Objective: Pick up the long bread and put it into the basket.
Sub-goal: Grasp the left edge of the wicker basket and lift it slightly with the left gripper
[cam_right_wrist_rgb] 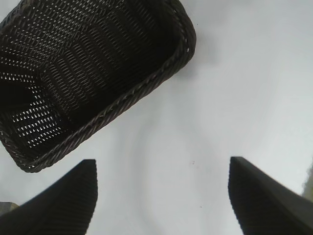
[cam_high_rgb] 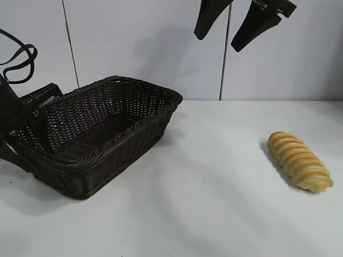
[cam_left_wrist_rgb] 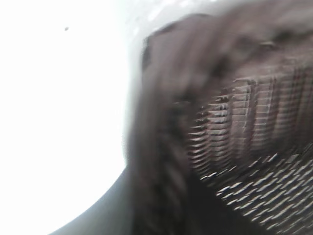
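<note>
A plain white table (cam_high_rgb: pixel 214 214) carries everything, and behind it stands a pale wall (cam_high_rgb: pixel 134 43) made of panels with thin dark vertical seams. The long bread (cam_high_rgb: pixel 300 161) lies flat on the table toward the right side of the exterior view, well apart from the basket (cam_high_rgb: pixel 107 155); its long axis runs diagonally, one tapered end pointing back toward the wall and slightly toward the basket, the other toward the near right corner of the table, with the darker ridges crossing that axis. The basket sits on the table at the left, one corner turned toward the middle of the table; no bread is visible inside it. The right claw (cam_high_rgb: pixel 240 25) hangs high above the table near the wall, between basket and bread, its two dark fingers spread wide apart and holding nothing; in the right wrist view the right claw (cam_right_wrist_rgb: pixel 161 196) frames bare table with the basket (cam_right_wrist_rgb: pixel 161 78) beyond. The left claw (cam_high_rgb: pixel 24 115) is at the basket's far left end, touching or just beside its rim; whether its fingers are open or closed cannot be told.
</note>
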Motion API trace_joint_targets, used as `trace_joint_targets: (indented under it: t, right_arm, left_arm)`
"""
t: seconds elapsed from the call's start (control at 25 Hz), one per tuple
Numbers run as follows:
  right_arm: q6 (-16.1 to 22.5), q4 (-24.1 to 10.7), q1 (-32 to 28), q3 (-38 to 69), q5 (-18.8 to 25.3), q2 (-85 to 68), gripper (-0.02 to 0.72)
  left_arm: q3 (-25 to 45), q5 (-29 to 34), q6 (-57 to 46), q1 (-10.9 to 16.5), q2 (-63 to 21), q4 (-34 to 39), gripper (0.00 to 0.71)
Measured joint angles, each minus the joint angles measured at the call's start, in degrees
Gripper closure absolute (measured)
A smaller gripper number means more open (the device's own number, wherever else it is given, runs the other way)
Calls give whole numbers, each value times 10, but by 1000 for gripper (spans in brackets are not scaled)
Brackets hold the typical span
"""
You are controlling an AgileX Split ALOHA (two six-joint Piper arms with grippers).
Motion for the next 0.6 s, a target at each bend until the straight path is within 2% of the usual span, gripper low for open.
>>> trace_joint_targets:
  t: [0.24, 0.4, 0.6]
  right_arm:
    - [0, 0, 0, 0, 0, 0, 164]
    - [0, 0, 0, 0, 0, 0, 164]
    - [0, 0, 0, 0, -1, 0, 164]
  left_arm:
    - [0, 8, 21, 0, -5, -10, 613]
    - [-10, 49, 84, 19, -16, -29, 613]
    - [-35, 108, 187, 46, -17, -88, 613]
